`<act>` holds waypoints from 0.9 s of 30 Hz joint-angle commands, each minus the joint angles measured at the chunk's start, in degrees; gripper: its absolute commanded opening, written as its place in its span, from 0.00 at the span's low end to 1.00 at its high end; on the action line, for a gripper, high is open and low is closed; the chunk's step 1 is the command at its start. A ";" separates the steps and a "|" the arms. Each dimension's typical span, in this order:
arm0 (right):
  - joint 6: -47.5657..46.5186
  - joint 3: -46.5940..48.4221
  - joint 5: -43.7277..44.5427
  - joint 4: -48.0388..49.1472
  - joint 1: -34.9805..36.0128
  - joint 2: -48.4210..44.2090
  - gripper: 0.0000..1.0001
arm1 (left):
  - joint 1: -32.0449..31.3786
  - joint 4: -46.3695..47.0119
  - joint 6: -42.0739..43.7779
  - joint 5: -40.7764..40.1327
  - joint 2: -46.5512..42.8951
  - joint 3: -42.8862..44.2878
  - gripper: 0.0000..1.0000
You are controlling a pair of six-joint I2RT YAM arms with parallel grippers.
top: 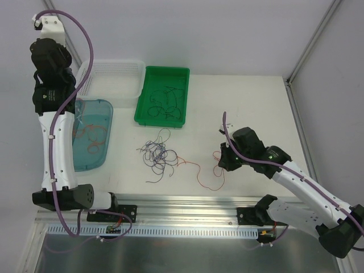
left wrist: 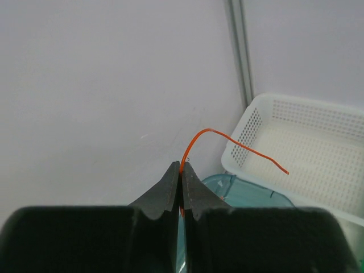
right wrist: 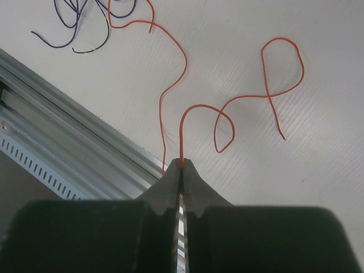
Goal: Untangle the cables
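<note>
White table point(top: 256, 114) fills the scene, and three containers stand at its far-left part: a white perforated basket point(top: 114, 65), a green tray point(top: 149, 77) with dark cables point(top: 162, 105) inside, and a teal tray point(top: 108, 122) with red-orange cables point(top: 91, 136) inside. Between the arms, on the bare surface, lies a tangle of purple and black cables point(top: 158, 153). The right gripper point(right wrist: 181, 168) is low over the table, with its jaws pressed together on one red-orange wire point(right wrist: 182, 136), which curls away in loops. In the top view, a red-orange strand runs from this area to the edge of the tangle and seems to touch it. The left gripper point(left wrist: 181, 170) is raised high over the teal tray, beside the basket. Its jaws are pinched on a short orange wire point(left wrist: 244, 148) that arcs up from the tips and hangs free in the air. I think the risks are the following. If the right arm pulls while the strand is hooked in the tangle, the whole bundle may slide with it, or a knot may become tighter. Both wires are very thin and are held only at the fingertips, so either can slip out. If the left one is released while its free end points toward the basket, it may land in the wrong container.
</note>
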 commanded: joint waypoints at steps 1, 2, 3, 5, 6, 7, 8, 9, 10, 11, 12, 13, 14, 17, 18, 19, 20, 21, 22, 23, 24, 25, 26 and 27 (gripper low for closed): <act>-0.23 -0.19 -1.41 0.16 -0.12 -0.60 0.01 | 2.40 2.81 -1.38 1.20 -3.64 -5.34 0.00; -0.23 -0.10 -1.32 0.07 -0.04 -0.34 0.01 | 3.10 3.25 -1.82 1.03 -3.81 -7.12 0.00; -0.23 0.16 -1.23 0.07 -0.04 -0.34 0.01 | 3.81 3.34 -2.60 0.68 -4.08 -9.05 0.00; -0.23 0.60 -1.41 0.25 -0.04 0.10 0.01 | 5.30 3.42 -5.68 0.50 -4.69 -16.07 0.08; -0.14 1.21 -1.41 0.16 -0.12 0.53 0.01 | 6.00 3.25 -7.34 1.37 -5.48 -18.62 0.12; -1.53 1.48 -1.41 0.16 -0.12 0.54 0.01 | 6.79 3.25 -11.45 2.34 -5.92 -23.95 0.14; -1.63 1.83 -1.41 0.07 -0.12 0.71 0.01 | 8.46 3.16 -13.32 3.65 -6.88 -26.71 0.23; -1.72 2.70 -1.41 -0.02 -0.04 0.80 0.01 | 9.17 2.73 -16.73 5.23 -7.33 -29.26 0.28; -2.07 3.14 -1.49 -0.19 -0.04 0.80 0.01 | 9.78 2.37 -18.15 6.03 -7.77 -33.37 0.33; -2.33 3.67 -1.23 -0.80 -0.12 0.89 0.01 | 10.31 1.94 -19.21 6.99 -8.38 -35.07 0.44; -2.60 4.11 -1.14 -1.07 -0.12 0.89 0.01 | 11.10 1.50 -19.31 8.05 -9.78 -36.47 0.49; -2.77 5.07 -0.88 -1.77 -0.12 0.72 0.01 | 11.02 0.36 -22.09 11.37 -10.57 -38.58 0.57; -3.12 5.60 -0.18 -2.03 -0.12 0.71 0.01 | 11.11 -0.43 -22.21 13.66 -11.37 -39.12 0.65; -3.22 7.19 0.61 -2.04 -0.04 0.63 0.01 | 11.02 -3.77 -23.79 24.37 -14.62 -40.79 0.87; -3.22 7.71 0.70 -1.95 -0.04 0.63 0.01 | 10.93 -4.48 -24.49 27.80 -16.71 -41.23 0.94; -3.30 8.15 0.62 -1.60 -0.12 0.97 0.01 | 9.80 -4.83 -24.84 31.23 -17.95 -42.54 0.97; -3.30 9.20 0.35 -1.51 -0.12 1.33 0.01 | 8.57 -5.27 -25.11 37.70 -19.18 -43.25 0.99; -3.30 9.82 0.35 -1.42 -0.12 1.50 0.01 | 6.99 -5.28 -25.29 40.38 -21.63 -44.13 0.99; -3.39 10.44 0.35 -1.34 -0.04 1.77 0.01 | 4.54 -5.28 -25.90 43.10 -22.79 -45.61 0.99; -3.48 11.49 0.52 -1.51 -0.12 2.29 0.01 | -1.23 -5.10 -26.16 44.69 -23.67 -46.33 0.99; -3.74 13.41 0.70 -1.68 -0.04 2.47 0.01 | -4.15 -5.01 -27.47 46.80 -24.55 -47.12 0.99; -3.92 14.82 1.05 -2.30 -0.04 2.56 0.01 | -8.53 -4.75 -28.44 47.34 -24.82 -48.69 0.99; -4.18 16.14 1.66 -2.65 -0.12 2.65 0.01 | -15.28 -4.31 -29.32 47.78 -24.65 -49.58 0.99; -4.62 19.29 2.02 -3.09 -0.12 2.65 0.01 | -18.22 -3.18 -29.94 47.70 -23.78 -50.63 0.99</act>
